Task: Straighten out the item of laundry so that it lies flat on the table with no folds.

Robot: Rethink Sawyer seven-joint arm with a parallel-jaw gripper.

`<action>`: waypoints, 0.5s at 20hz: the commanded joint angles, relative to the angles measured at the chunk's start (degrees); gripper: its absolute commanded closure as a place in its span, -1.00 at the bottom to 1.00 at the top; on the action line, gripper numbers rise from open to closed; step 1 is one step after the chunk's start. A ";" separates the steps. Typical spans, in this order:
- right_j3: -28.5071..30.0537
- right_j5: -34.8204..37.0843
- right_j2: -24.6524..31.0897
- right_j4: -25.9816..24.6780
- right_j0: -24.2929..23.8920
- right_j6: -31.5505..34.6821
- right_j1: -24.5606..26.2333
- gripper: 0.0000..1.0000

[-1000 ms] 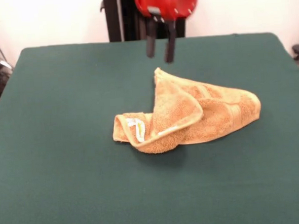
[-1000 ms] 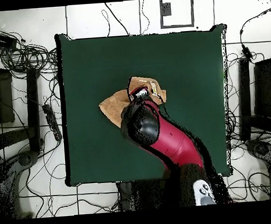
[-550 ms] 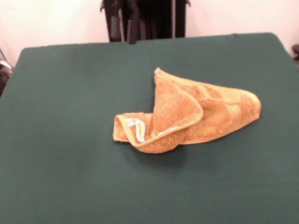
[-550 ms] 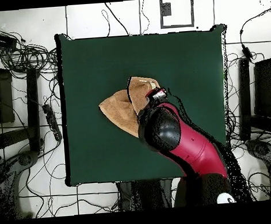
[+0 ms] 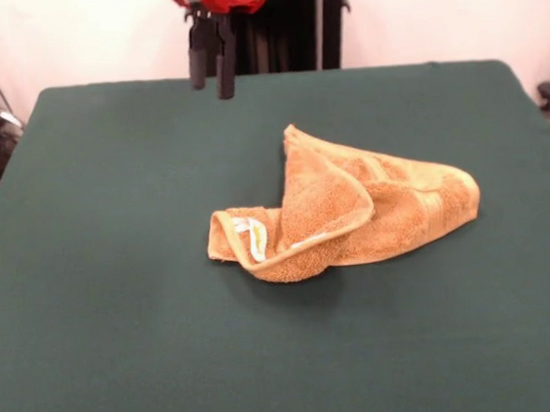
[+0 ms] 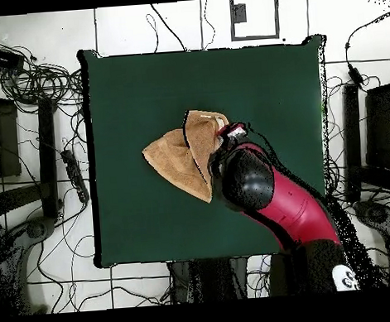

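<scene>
One pincer [image 5: 212,82], wide open and empty, has shifted sideways off the still-crumpled towel [image 5: 350,211].

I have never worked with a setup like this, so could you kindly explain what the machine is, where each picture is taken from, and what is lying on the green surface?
The machine is a Sawyer robot: one red and black arm ending in a gripper, two dark fingers that pinch things. One picture is taken from across the table, facing the robot; the other looks straight down from above, with the robot's base at the bottom, so the sides are turned round between them. On the table, covered in dark green cloth, lies an orange-tan towel, crumpled and folded over itself, with a small white label showing. The gripper holds nothing; it hangs above the table, away from the towel, fingers wide open. The towel is not yet flat.
</scene>
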 commanded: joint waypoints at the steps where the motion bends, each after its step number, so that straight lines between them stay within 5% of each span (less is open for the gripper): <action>1: 4.40 -3.55 14.28 -2.27 -1.80 6.89 4.14 -1.00; 10: 5.41 -4.40 20.09 -1.45 -3.29 8.96 3.76 -1.00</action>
